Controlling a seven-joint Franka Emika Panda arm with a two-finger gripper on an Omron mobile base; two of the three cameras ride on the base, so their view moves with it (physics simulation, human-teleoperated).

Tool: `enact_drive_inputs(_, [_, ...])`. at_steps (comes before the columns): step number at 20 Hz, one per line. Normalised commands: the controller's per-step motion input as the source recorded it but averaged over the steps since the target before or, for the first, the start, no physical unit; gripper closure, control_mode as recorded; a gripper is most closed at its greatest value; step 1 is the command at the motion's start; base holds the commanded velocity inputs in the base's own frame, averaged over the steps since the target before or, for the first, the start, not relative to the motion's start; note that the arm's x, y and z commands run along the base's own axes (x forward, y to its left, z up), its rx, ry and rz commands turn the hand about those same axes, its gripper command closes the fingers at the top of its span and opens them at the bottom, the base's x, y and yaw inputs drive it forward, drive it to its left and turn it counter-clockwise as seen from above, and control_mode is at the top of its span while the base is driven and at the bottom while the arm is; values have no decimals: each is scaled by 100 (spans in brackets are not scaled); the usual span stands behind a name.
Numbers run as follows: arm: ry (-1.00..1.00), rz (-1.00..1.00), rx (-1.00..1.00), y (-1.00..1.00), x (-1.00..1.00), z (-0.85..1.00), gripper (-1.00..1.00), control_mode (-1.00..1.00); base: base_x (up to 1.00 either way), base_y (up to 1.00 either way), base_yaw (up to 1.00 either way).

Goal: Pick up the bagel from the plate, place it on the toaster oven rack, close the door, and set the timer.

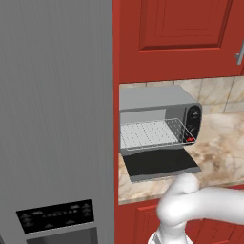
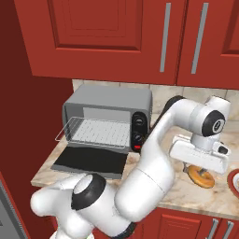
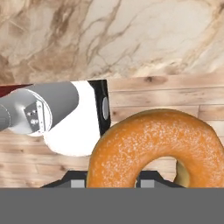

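The bagel [image 2: 202, 178], a golden-orange ring, hangs high in front of the marble counter to the right of the toaster oven [image 2: 108, 100], and my gripper [image 2: 200, 171] is shut on it from above. In the hand view the bagel [image 3: 157, 142] looms large between the finger tips. At the far right edge a piece of the plate [image 2: 233, 180] shows, just right of the bagel. The toaster oven rack [image 1: 148, 134] [image 2: 99, 132] is pulled forward with nothing on it. The door [image 1: 160, 163] [image 2: 90, 160] lies folded down flat in front of the oven.
The oven's dark knob panel [image 2: 138, 131] [image 1: 193, 121] faces the front on its right side. A grey fridge [image 1: 56, 119] stands tight to the left of the counter [image 1: 217, 152]. Red wall cabinets [image 2: 140, 32] hang above the oven.
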Motion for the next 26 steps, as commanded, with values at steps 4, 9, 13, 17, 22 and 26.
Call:
enact_drive_inputs(4, [-19,0,-10,100,-31,36,100,-100,0,0,0])
enact_drive_inputs(9, [-17,0,-9,100,-2,50,100,-100,0,0,0])
enact_drive_inputs(13, [-7,0,-6,100,1,60,100,-100,0,0,0])
enact_drive_inputs(17, [-1,0,-1,100,23,43,100,-100,0,0,0])
enact_drive_inputs(22, [0,2,0,100,32,21,100,-100,0,0,0])
enact_drive_inputs(26, [0,2,0,99,32,2,100,-100,0,0,0])
